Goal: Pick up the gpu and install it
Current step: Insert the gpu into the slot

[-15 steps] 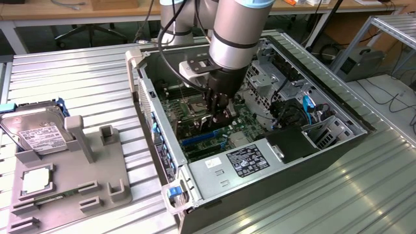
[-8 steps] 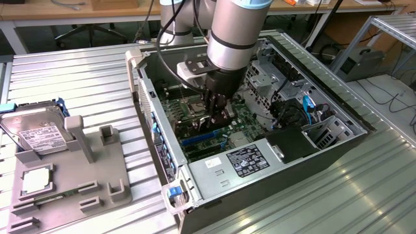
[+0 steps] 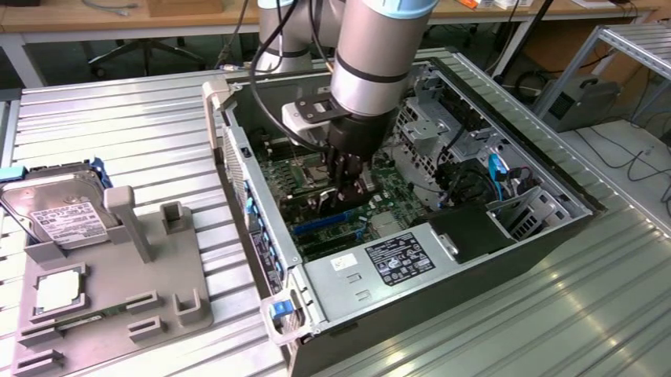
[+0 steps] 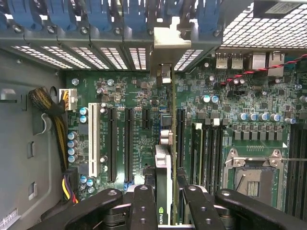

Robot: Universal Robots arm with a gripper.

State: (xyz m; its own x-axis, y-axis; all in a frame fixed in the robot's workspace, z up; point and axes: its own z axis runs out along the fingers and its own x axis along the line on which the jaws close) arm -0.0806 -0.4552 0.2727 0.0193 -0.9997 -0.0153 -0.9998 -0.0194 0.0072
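pincer [image 4: 165, 199]: gripping gpu [image 4: 162, 165] edge-on over motherboard [image 4: 120, 91].
hard drive [image 3: 63, 214]: lying at 9 o'clock of case [image 3: 325, 302], exterior view.

Thin dark gpu [image 4: 164, 160], upright and edge-on over the motherboard [image 4: 120, 96] slots, held in the gripper [image 4: 164, 190]

You're looking at a ribbed silver metal desk [image 3: 126, 133] in bright, even light. Behind it runs a long light wooden table [image 3: 105, 16], with a black star-shaped office chair base [image 3: 147, 51] beneath. On the exterior view's right, an aluminium-profile frame [image 3: 618, 47] stands by a grey box [image 3: 577, 102], and black cables [image 3: 618, 149] trail over the pale floor [image 3: 655, 126].
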